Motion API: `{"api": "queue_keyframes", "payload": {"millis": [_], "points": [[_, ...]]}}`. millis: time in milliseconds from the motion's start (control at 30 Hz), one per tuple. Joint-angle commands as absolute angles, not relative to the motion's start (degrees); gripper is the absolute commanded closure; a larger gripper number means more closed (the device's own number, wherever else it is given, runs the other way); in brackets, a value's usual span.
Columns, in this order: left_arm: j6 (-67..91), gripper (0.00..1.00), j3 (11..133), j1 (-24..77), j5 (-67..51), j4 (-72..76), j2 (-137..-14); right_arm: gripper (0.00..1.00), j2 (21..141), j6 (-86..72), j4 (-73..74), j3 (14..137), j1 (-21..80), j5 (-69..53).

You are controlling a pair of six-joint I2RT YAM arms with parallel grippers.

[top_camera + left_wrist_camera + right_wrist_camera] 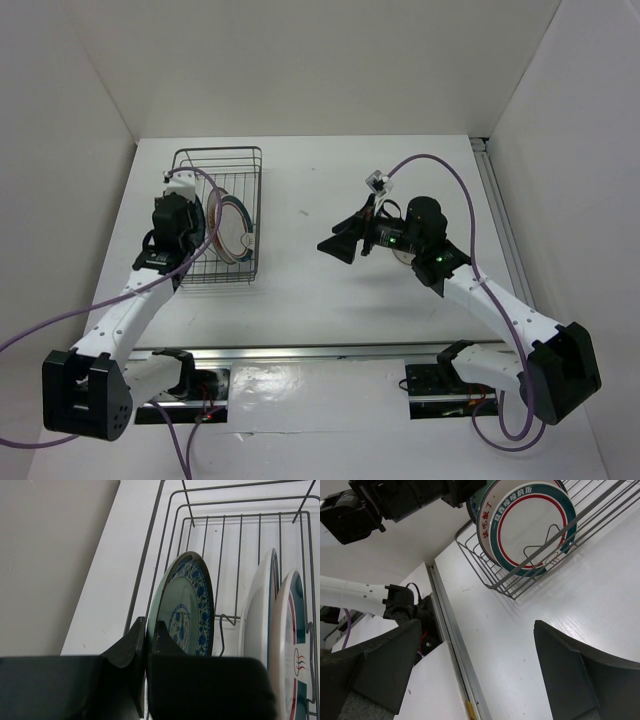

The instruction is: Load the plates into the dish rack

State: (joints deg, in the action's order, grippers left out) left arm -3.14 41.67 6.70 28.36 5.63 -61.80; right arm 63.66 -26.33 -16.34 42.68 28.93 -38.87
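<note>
Right jaws (480, 655): apart, holding nothing, hanging over bare desk (330, 310) right of centre in the top view.
Left jaws (150, 625): pressed together on the lower rim of the blue plate (185, 610), low in the left wrist view; in the top view they sat inside the left part of the rack.
Blue plate: upright on edge, the leftmost of the three in the left wrist view. It had a pale green face with a dark blue flower band and a small blue centre medallion.
White plate (257, 615): stood on edge right of the blue one and apart from it. Mostly its plain back showed, so its centre pattern could not be told there.
Ringed plate (530, 525): just beside the white one, at the upper middle of the right wrist view. It was white with a broad teal rim, a thin red ring and white lettering.
Dish rack (255, 200): a dark wire basket at the upper left of the desk, its far half holding no plates.
Progress: three plates appeared to be in the rack. What seemed left was to let go of the blue plate, lift the left arm away and load the plate still on the desk under the right arm.
</note>
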Motion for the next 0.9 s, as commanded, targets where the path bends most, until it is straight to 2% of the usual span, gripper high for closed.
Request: {"api": "queue_keyframes", "payload": {"millis": [0,133,233,267,333,500,533,567,600,633,767,867], "points": [[-4.5,1.0,41.5,6.9,29.6,11.1,-61.1,0.0,62.8,-26.3,-19.5,42.5,28.5,-40.3],[-3.8,1.0,41.0,6.9,28.4,10.5,-61.6,0.0,62.8,-26.3,-19.5,42.5,28.5,-40.3],[-2.5,0.95,41.0,6.9,25.4,9.8,-62.2,0.0,62.8,-26.3,-19.5,42.5,28.5,-40.3],[-2.5,0.87,41.0,6.9,24.7,9.8,-62.2,0.0,63.4,-26.3,-19.5,42.5,28.5,-39.7],[-1.9,0.8,41.0,6.9,24.2,9.3,-63.8,0.0,63.4,-25.8,-19.0,42.0,28.5,-39.7],[-0.9,0.8,41.0,6.9,24.9,9.3,-65.1,0.0,63.4,-25.8,-19.0,42.0,28.5,-39.7],[-0.9,0.78,41.0,6.9,25.4,9.3,-65.1,0.0,63.4,-25.8,-19.0,42.0,28.5,-39.7],[-0.9,0.73,41.0,6.9,25.9,9.3,-65.1,0.0,63.4,-25.8,-18.5,42.0,28.5,-39.2],[-0.3,0.63,40.4,6.9,26.4,9.3,-65.1,0.0,64.0,-25.8,-18.5,42.5,28.0,-39.2],[-0.3,0.44,40.4,6.9,27.6,10.1,-64.3,0.0,64.0,-25.8,-18.5,42.5,27.9,-39.2],[-0.3,0.3,39.1,6.9,29.6,11.4,-62.6,0.0,65.0,-25.8,-19.5,42.5,27.9,-39.7],[-0.8,0.26,39.1,6.9,30.1,12.0,-61.2,0.0,65.6,-25.8,-19.5,42.5,27.9,-39.7]]}}
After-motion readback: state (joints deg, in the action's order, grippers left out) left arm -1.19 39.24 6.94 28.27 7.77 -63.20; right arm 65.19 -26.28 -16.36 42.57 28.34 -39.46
